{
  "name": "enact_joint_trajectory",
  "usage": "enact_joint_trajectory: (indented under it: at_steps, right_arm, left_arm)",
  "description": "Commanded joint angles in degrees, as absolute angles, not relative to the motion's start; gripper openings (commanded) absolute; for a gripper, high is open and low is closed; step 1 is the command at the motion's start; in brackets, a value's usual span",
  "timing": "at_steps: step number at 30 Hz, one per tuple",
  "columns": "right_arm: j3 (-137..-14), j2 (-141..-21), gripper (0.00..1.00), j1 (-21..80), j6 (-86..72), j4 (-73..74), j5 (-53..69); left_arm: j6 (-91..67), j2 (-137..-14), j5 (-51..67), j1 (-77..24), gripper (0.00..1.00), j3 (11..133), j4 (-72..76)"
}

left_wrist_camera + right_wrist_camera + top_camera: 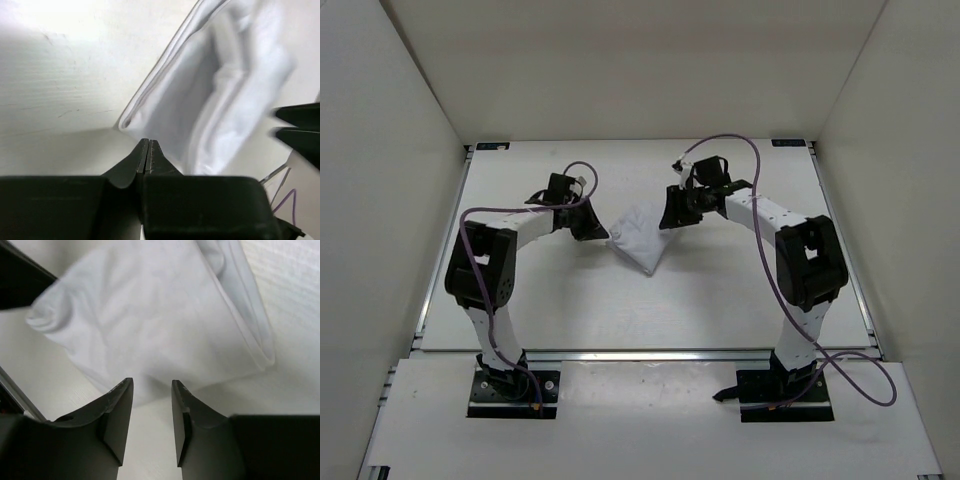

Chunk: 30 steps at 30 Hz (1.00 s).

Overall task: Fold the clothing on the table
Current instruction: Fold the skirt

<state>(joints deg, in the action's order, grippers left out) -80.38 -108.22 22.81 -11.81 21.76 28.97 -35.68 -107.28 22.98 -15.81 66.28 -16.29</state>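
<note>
Two arm bases [510, 385] are seen bolted at the near edge of the table [620, 315]. Beyond the near rail [640, 353], a broad bare strip of tabletop is noted up to the clothing [642, 242], and open surface is observed out to the side rails [438, 270] on both flanks. The clothing is found near the table's middle, bunched and wrinkled, with its lower corner pointed toward the bases. The left gripper [602, 233] is set at the garment's left side. Its jaws are pressed together with nothing between them, and a hem corner lies just ahead of the tips; contact cannot be determined. The right gripper [670, 216] is placed at the garment's upper right. Its jaws are parted by a narrow gap, nothing is held, and the fabric edge lies just beyond the tips. Farther on, bare table is recorded up to the far rail [640, 141], where the enclosure walls [620, 60] rise.
</note>
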Motion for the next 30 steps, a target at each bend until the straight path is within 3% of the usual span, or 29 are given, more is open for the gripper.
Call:
enact_joint_trajectory:
  at_steps: [1, 6, 11, 15, 23, 30]
  right_arm:
    - [-74.9, -106.1, 0.32, 23.5, -13.3, 16.4, 32.2]
    - [-73.0, -107.7, 0.28, 24.8, -13.6, 13.2, 33.5]
    - [-73.6, -109.7, 0.24, 24.3, -13.1, 12.2, 34.8]
    - [-72.3, -110.0, 0.23, 23.3, -13.3, 10.5, 35.3]
    - [-67.5, -111.8, 0.15, 19.2, -14.3, 8.8, 37.3]
    - [-68.5, -112.8, 0.17, 18.2, -14.2, 10.2, 37.9]
  left_arm:
    - [-34.3, -99.8, 24.1, -14.4, 0.00, 69.6, -18.0]
    - [-34.9, -98.5, 24.6, -16.8, 0.00, 75.1, -18.6]
    - [-39.7, -99.0, 28.4, -21.1, 0.00, 71.2, -9.9]
    - [-39.8, -99.9, 24.5, -25.0, 0.00, 68.0, -9.1]
    - [-41.2, -105.2, 26.2, -25.0, 0.00, 62.1, -6.7]
    - [-40.7, -109.8, 27.1, -25.3, 0.00, 62.1, -6.8]
